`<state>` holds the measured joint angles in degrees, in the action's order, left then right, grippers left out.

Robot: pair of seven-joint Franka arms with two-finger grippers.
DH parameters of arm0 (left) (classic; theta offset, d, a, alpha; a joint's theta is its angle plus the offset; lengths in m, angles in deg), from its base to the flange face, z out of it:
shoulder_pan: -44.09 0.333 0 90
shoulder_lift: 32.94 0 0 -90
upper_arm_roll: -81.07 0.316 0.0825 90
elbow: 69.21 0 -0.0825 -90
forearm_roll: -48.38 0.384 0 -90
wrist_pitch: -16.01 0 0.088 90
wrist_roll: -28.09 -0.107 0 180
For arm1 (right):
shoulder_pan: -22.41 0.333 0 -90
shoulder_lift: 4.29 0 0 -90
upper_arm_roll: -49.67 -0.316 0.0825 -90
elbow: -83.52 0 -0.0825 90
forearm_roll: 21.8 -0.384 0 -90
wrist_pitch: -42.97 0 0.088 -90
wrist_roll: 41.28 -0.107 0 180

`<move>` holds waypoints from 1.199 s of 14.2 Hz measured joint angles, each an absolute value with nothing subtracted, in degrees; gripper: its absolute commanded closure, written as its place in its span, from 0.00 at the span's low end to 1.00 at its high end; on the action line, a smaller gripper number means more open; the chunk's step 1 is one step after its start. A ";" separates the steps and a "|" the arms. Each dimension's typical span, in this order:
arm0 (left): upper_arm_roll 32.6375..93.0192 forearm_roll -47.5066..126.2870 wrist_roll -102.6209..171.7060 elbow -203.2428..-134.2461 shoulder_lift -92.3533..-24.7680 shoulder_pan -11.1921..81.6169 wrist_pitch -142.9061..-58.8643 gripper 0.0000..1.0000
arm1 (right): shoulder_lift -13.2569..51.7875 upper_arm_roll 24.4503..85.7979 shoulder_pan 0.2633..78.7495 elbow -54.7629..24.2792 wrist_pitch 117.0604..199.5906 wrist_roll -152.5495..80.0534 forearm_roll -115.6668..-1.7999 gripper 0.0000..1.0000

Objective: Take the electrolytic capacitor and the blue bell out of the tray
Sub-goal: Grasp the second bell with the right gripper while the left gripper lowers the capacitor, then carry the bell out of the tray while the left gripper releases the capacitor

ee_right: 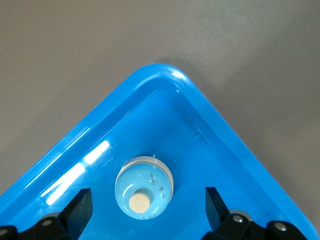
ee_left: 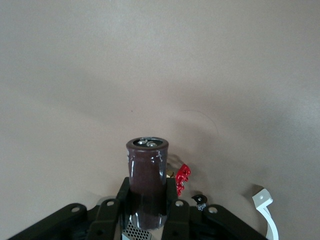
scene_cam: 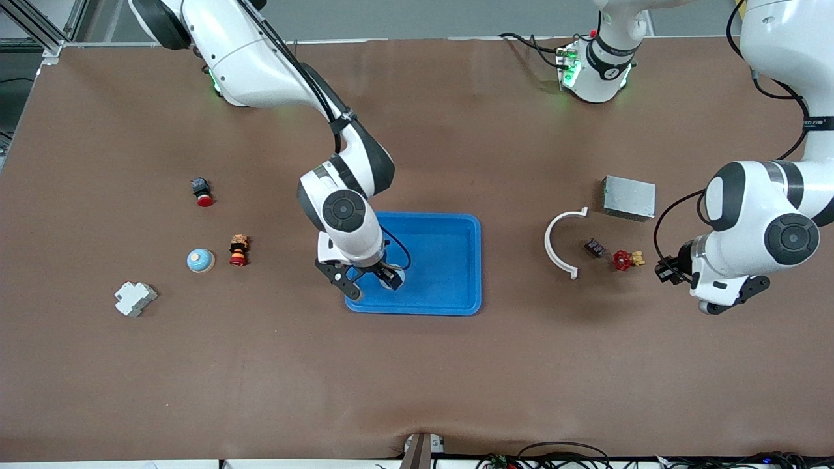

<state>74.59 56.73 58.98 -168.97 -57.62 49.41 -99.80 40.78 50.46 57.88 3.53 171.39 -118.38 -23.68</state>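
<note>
A light blue bell [ee_right: 145, 192] with a cream button sits in a corner of the blue tray [scene_cam: 456, 260], close to its rim [ee_right: 100, 125]. My right gripper [scene_cam: 370, 280] hangs over it, open. Its fingers [ee_right: 80, 210] stand wide on either side of the bell and do not touch it. A dark brown cylindrical capacitor [ee_left: 147, 175] stands upright in my left gripper [ee_left: 148, 194], which is shut on it. The left gripper [scene_cam: 671, 269] is over bare table toward the left arm's end, beside the red valve [scene_cam: 625, 260].
A second blue bell [scene_cam: 201, 260], two red push buttons [scene_cam: 203, 192] [scene_cam: 238, 251] and a white block [scene_cam: 135, 298] lie toward the right arm's end. A grey metal box [scene_cam: 628, 197], a white curved clip [scene_cam: 559, 242] and a small black part [scene_cam: 594, 247] lie near the valve.
</note>
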 measured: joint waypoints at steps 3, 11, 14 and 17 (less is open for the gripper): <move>74.53 58.07 58.37 -168.74 -57.75 49.49 -100.44 1.00 | 43.35 50.48 58.92 5.71 171.67 -120.62 -22.57 0.00; 74.53 58.22 58.20 -169.29 -59.80 49.74 -102.61 1.00 | 46.65 50.59 59.97 7.64 173.39 -121.84 -21.62 0.00; 74.56 58.22 58.20 -171.85 -60.78 50.01 -107.09 1.00 | 47.13 50.60 60.00 7.85 173.70 -121.88 -21.61 0.38; 74.63 58.78 57.29 -173.42 -62.20 52.25 -111.77 1.00 | 47.15 50.60 60.08 7.89 173.71 -121.89 -21.60 1.00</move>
